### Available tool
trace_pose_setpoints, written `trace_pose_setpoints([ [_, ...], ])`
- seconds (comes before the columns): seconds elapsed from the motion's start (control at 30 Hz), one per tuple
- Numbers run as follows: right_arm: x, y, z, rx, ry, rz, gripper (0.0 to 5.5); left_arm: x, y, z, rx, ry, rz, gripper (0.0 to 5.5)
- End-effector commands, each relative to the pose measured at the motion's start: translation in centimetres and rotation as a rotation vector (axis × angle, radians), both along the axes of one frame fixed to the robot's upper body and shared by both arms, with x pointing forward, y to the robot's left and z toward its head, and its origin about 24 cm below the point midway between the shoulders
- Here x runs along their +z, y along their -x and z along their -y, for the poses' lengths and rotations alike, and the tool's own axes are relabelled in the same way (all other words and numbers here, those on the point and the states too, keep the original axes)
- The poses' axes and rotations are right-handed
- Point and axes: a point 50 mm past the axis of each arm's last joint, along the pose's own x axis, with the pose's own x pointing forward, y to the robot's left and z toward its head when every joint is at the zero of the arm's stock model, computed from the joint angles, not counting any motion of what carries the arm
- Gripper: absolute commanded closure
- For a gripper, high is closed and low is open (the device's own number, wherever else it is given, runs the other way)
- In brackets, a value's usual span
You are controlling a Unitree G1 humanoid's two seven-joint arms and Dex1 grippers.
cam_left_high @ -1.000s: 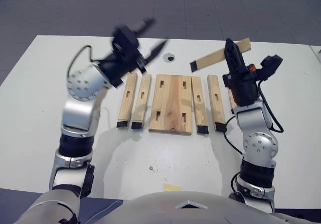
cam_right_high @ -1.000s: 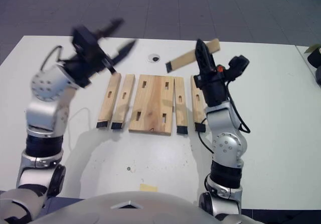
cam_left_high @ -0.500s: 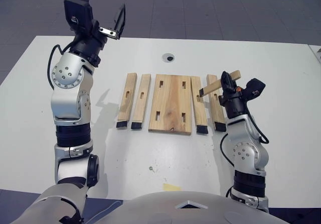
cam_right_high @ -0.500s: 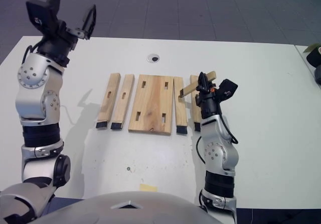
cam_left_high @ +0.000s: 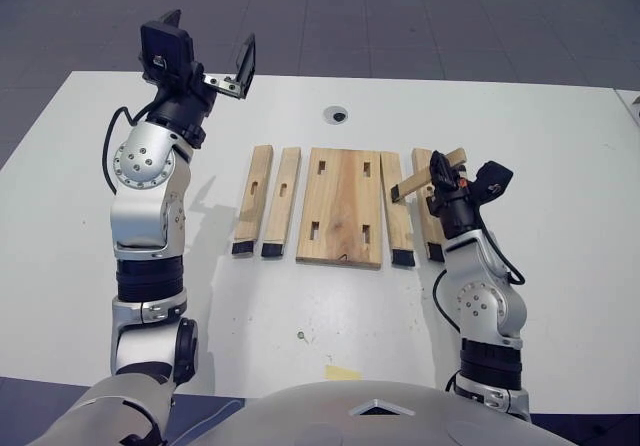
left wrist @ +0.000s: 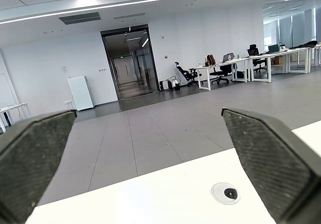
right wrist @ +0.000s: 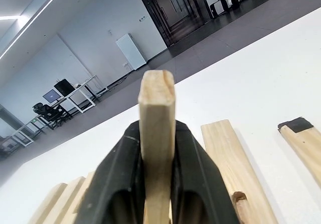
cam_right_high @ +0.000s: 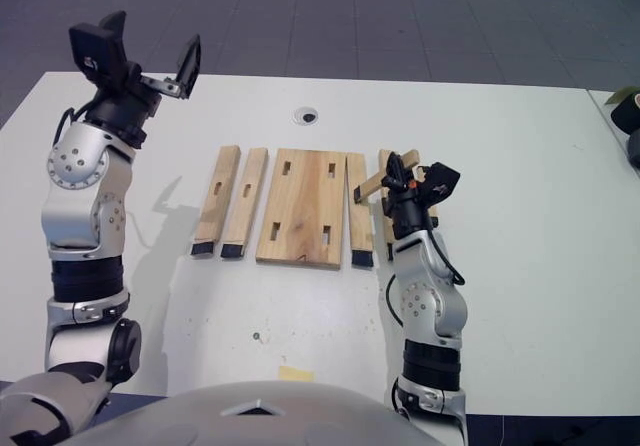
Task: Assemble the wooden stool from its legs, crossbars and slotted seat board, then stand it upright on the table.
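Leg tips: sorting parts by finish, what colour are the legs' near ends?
Black tips on the pale wooden legs; clearest in the left eye view.

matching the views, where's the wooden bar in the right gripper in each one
left eye view: wooden bar, tilted, right of the seat board.
right eye view: same place.
left wrist view: aimed past it, at the cable hole.
right wrist view: centre, clamped in the right gripper.
shared landmark: cable hole.

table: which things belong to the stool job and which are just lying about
Job: seat board; left slotted bars; right slotted bars; bar held in the right gripper.
Lying about: cable hole; yellow scrap.
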Motion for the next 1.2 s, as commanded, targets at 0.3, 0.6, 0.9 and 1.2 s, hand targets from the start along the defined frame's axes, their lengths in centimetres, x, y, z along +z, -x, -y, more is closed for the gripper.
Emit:
trace_pose_setpoints([
  [0.3, -1.4, -0.2, -0.9, 0.021, 0.294, -0.071, 5.07, -1.0, -0.1, 0.3, -0.007, -0.029, -0.022, 0.1],
  [0.6, -4.6, 1.0, -1.3, 0.075, 0.513, -0.198, 5.07, -0.6, -0.1, 0.1, 0.003, -0.077, -0.001, 0.1],
  [0.9, -7.0, 1.5, -1.0, 0.091, 0.412, -0.26, 5.07, -0.7, -0.3, 0.0, 0.005, -0.094, -0.002, 0.1],
  [1.2, -5.5, 0.2, -0.7, 0.082, 0.316, -0.252, 5.07, -0.4, -0.1, 0.3, 0.014, -0.116, 0.018, 0.1],
])
